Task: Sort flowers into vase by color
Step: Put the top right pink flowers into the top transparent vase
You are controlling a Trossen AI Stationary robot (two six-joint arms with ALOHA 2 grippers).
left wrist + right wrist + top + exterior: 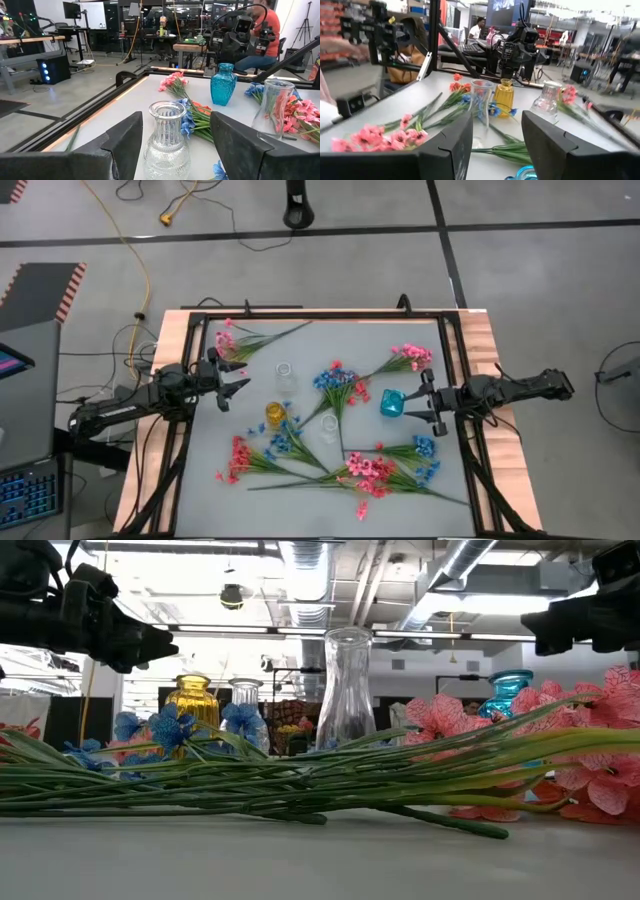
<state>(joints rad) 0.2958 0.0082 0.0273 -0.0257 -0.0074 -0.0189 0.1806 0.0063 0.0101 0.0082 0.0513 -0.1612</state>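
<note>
Flowers lie flat on the grey table: pink sprays (232,343) (412,357) at the far side, a blue and red bunch (338,380) in the middle, and pink (368,472) and blue (425,448) ones near the front. Among them stand two clear vases (286,376) (328,428), a yellow vase (275,415) and a teal vase (391,403). My left gripper (240,383) hovers open at the left, level, facing the clear vase (167,135). My right gripper (410,405) hovers open at the right, beside the teal vase.
A black frame (190,380) and a wooden border (480,340) run around the table. Long green stems (300,780) lie across the near part of the table. A person in an orange shirt (260,30) sits in the room beyond.
</note>
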